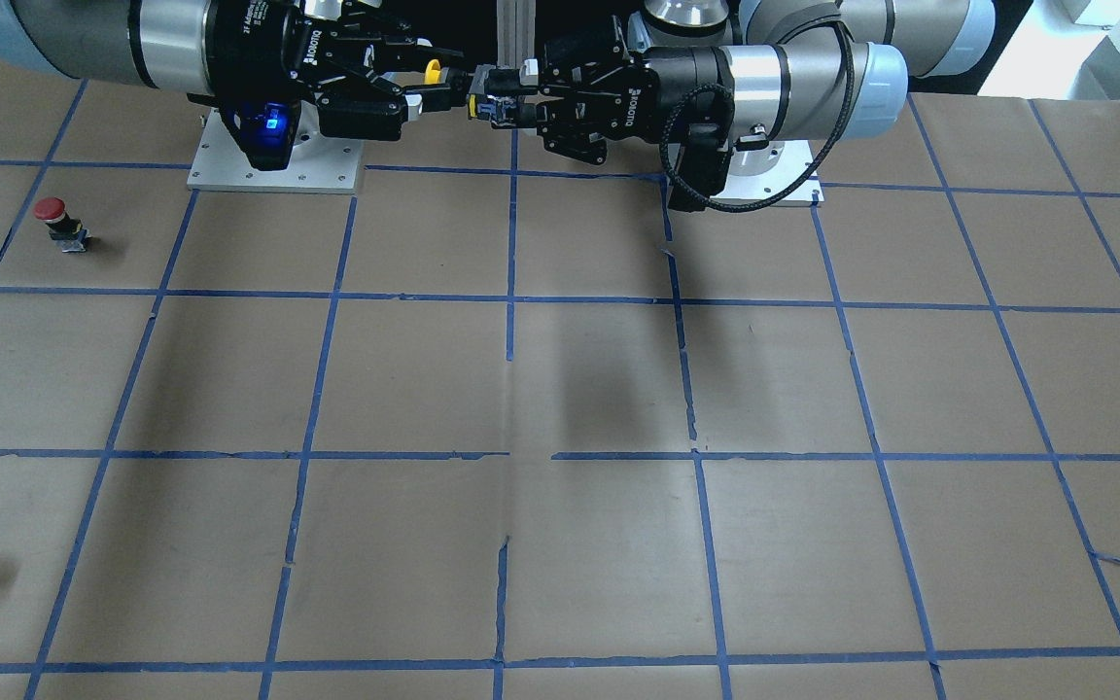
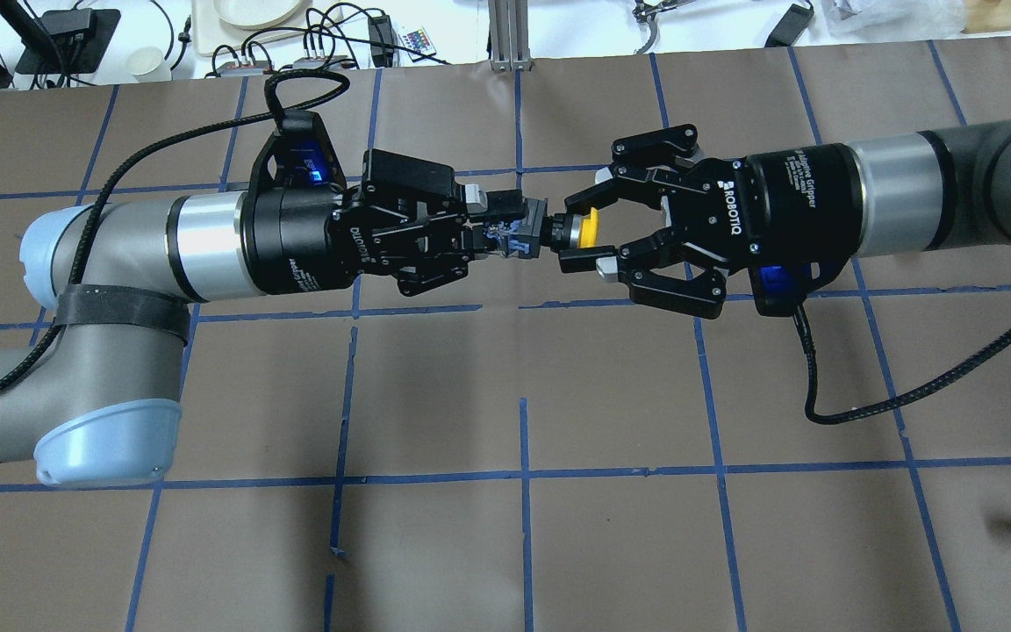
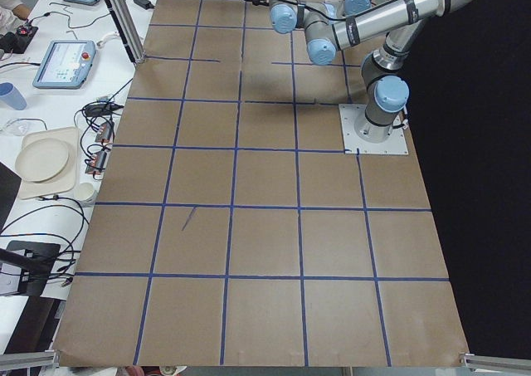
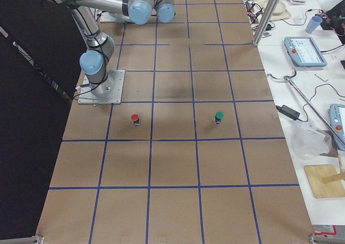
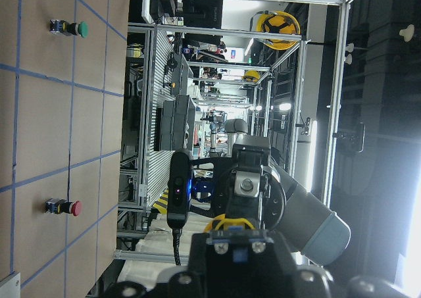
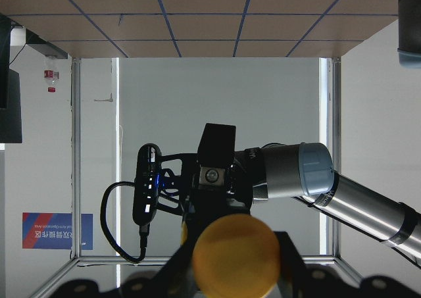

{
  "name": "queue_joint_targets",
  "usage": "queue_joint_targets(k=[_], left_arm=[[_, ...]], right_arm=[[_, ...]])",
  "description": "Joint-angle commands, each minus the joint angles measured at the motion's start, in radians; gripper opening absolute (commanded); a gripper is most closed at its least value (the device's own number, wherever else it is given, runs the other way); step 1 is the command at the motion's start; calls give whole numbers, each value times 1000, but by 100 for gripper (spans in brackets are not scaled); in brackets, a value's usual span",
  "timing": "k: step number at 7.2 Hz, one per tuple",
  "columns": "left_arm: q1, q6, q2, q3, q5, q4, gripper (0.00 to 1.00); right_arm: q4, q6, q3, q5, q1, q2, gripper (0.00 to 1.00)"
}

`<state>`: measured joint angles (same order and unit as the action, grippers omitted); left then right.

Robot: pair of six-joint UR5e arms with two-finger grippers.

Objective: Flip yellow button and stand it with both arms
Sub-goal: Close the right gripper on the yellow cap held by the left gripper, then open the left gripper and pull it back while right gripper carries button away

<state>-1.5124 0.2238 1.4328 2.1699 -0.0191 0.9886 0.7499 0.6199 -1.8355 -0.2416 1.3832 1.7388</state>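
From the front, we saw the yellow button [image 1: 434,71] lying level in mid-air, its grey base pinched tight by the left gripper [image 1: 500,95]. From overhead, the right gripper [image 2: 591,221] was spread wide either side of the yellow cap. Its wrist camera showed that cap close up.

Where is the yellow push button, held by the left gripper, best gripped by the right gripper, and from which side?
By its round cap, end-on from the free side. The yellow mushroom-capped button lies level; the left gripper clamps its grey base, and the cap faces the right gripper.
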Motion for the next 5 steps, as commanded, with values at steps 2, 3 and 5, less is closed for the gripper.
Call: queue_joint_targets(k=[2, 3, 5], left_arm=[[0, 43, 3, -6, -7, -2, 100], [0, 54, 3, -6, -8, -2, 100], [12, 77, -5, -12, -24, -2, 100]], right_arm=[[-1, 1, 9, 1, -4, 1, 7], [3, 6, 10, -1, -9, -1, 6], [122, 47, 16, -136, -65, -16, 5]])
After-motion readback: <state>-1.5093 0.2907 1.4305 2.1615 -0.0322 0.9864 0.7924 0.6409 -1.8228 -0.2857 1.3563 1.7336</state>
